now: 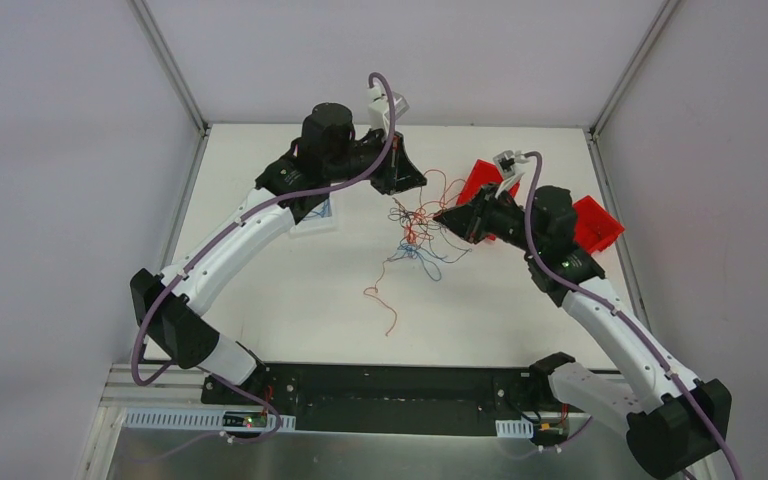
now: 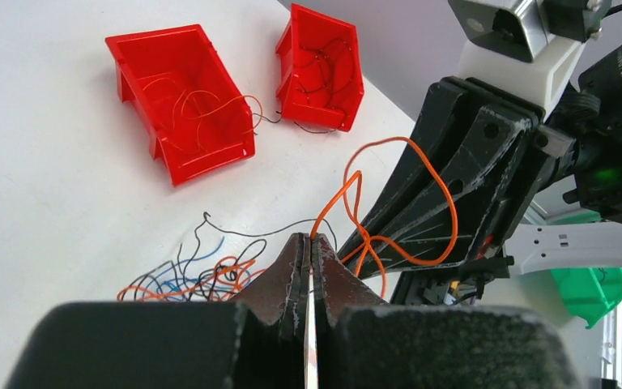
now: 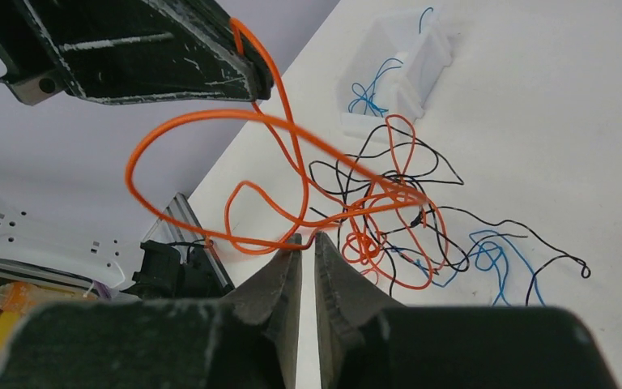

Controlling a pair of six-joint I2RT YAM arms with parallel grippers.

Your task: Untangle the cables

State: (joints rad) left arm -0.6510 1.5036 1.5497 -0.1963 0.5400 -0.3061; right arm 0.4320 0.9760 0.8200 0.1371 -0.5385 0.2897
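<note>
Progress: judged partly done. Some cables are already sorted by colour into bins, while a knot has not yet been pulled apart.
Loose strand [image 1: 392,310]: one red-orange cable trails from the tangle onto the near tabletop [image 1: 290,300].
Tangle [image 1: 418,228]: black, blue and orange cables are bunched mid-tabletop, between the two grippers.
Right gripper [image 3: 308,239]: its jaws are parted by a narrow slit. The orange cable [image 3: 202,116] crosses at their tips, and whether it is gripped cannot be told.
Left gripper [image 2: 309,237]: its jaws are pressed together on the orange cable, which is lifted in loops above the tangle.
White bin [image 3: 385,113]: seen to the far left, with blue cables inside.
Red bin [image 2: 210,162]: seen to the far right, with orange cables inside.
Second red bin [image 2: 324,117]: set beside the first, with black cables inside.
</note>
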